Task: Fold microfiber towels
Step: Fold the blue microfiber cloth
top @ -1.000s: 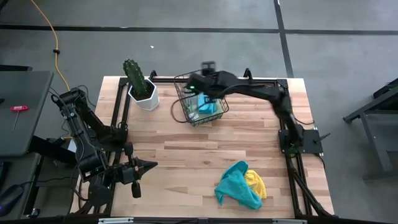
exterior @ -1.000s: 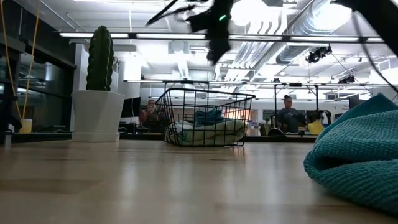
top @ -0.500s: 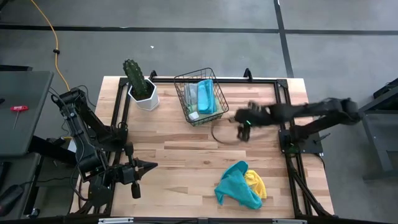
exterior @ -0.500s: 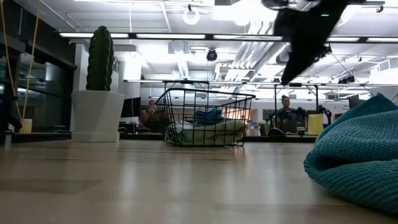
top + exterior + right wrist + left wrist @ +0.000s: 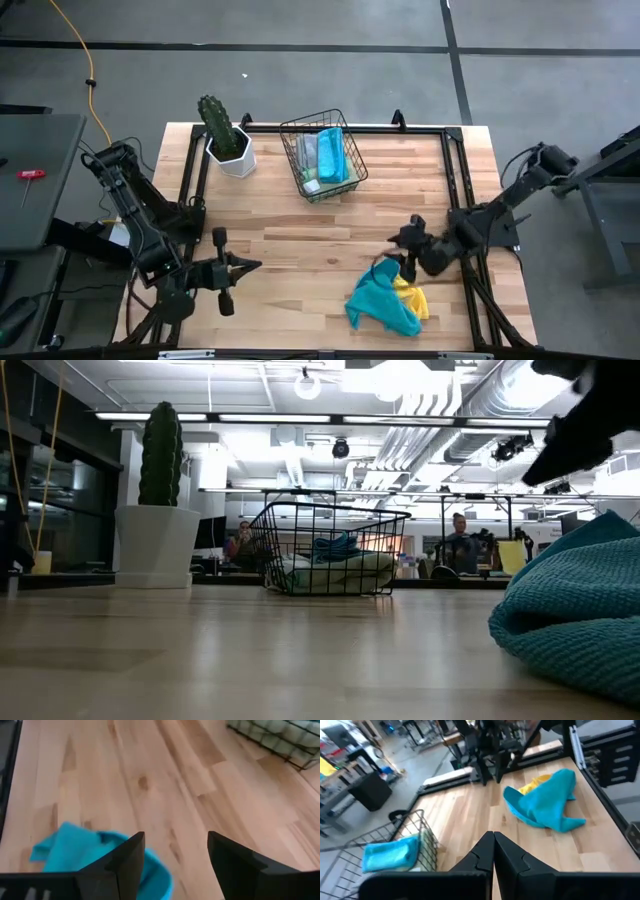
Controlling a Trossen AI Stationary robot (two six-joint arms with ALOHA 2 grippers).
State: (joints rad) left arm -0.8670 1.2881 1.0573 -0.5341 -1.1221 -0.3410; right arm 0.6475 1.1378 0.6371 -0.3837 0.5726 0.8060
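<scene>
Folded towels (image 5: 328, 155) sit in the wire basket (image 5: 300, 180); teal towel (image 5: 382, 303) and yellow towel (image 5: 412, 296) lie crumpled just below the right gripper (image 5: 403, 248), jaws half open, empty. Left gripper (image 5: 232, 268) is closed, empty.

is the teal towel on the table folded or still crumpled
Crumpled: the teal towel lies in a bunched heap with uneven flaps, partly over the yellow towel, no flat edges.
</scene>
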